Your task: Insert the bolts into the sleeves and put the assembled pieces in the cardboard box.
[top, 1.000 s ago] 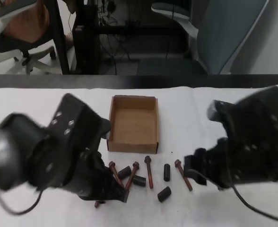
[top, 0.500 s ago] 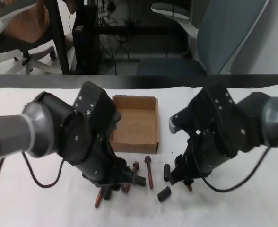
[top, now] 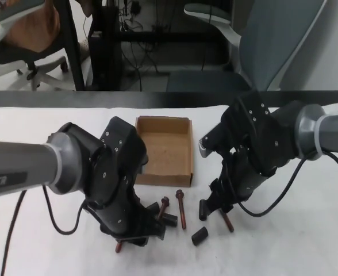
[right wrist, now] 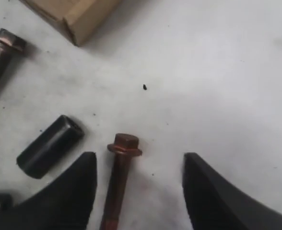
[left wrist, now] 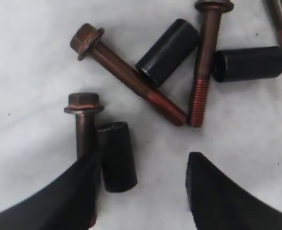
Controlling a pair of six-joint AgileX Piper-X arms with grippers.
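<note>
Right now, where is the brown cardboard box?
In the high view, the open brown cardboard box sits mid-bench between the two arms. It is just behind the scattered reddish metal bolts and short black sleeves.

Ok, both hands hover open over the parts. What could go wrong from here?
1. The left hand is open over a bolt lying right beside a sleeve; closing may pinch both or knock one aside.
2. The right hand is open around another bolt lying off-centre, near one finger; it could skew, and that finger may nudge the nearby sleeve.
</note>
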